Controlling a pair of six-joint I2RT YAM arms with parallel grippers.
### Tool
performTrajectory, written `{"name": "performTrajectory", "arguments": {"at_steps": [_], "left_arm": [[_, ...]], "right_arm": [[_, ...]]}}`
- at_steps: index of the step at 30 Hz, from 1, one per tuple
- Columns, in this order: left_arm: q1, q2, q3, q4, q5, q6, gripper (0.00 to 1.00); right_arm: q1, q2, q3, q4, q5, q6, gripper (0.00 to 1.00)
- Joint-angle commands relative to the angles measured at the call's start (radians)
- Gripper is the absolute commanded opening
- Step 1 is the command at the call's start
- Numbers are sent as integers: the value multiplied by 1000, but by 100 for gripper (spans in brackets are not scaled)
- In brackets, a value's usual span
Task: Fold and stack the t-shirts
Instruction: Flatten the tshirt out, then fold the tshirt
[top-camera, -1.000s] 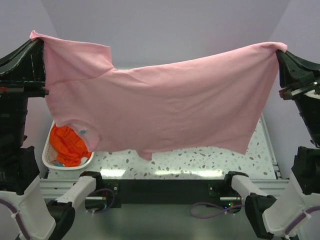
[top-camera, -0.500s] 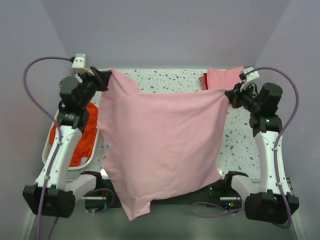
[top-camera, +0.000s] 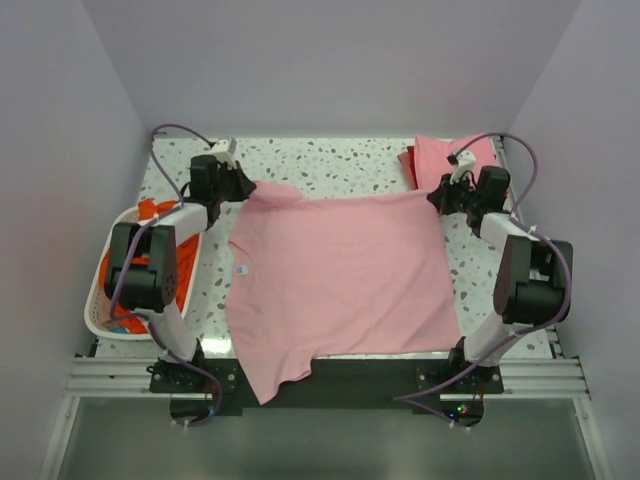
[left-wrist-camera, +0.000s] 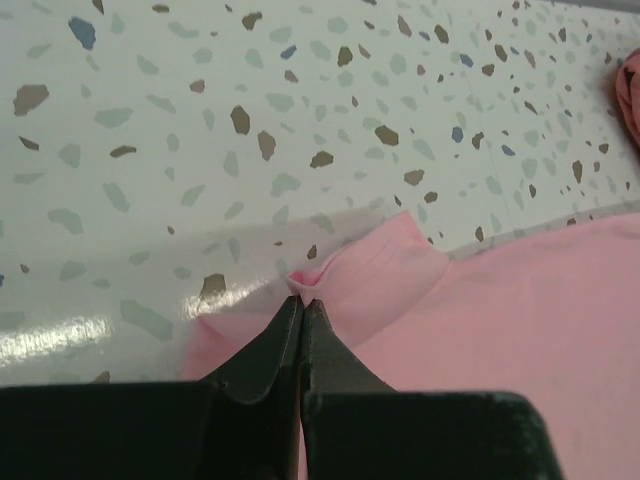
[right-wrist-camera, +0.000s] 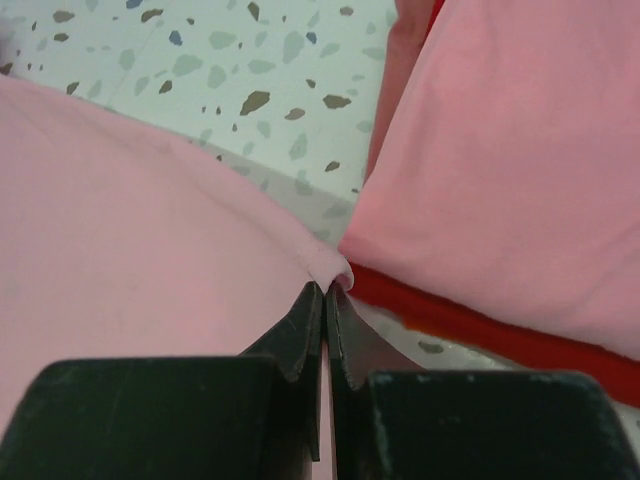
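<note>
A light pink t-shirt (top-camera: 340, 275) lies spread nearly flat across the middle of a speckled terrazzo table (top-camera: 330, 160), neck to the left and hem to the right. Its near sleeve droops over the table's near edge. The left gripper (top-camera: 243, 188), jaws closed, pinches a small fold of the far sleeve (left-wrist-camera: 345, 285) just above the tabletop. The right gripper (top-camera: 437, 197) is likewise clamped, on the shirt's far right corner. The cloth is plain and soft, with shallow wrinkles. A small pale neck label (top-camera: 241, 270) shows inside the collar, too small for any writing to be read.

At the far right corner sits a folded pink shirt (top-camera: 458, 155) on top of a red shirt (right-wrist-camera: 450, 315), just beside the pinched corner. At the left edge, a white slotted basket (top-camera: 98, 305) holds an orange shirt (top-camera: 186, 268).
</note>
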Motion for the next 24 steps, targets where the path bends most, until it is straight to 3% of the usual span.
{"name": "performTrajectory", "arguments": {"at_steps": [1,8,14,24], "left_arm": [[16,-1,108,121,-21,36,0],[20,-26,128,84,69,89,0],[20,-107,31,67,149,106,0],[20,-288,-70,-20,160,120,0]], "right_arm": [[4,10,109,155,21,6,0],[4,-14,99,163,7,12,0],[2,-71,30,132,-11,-39,0],[-11,-143,-79,132,-11,-77,0]]}}
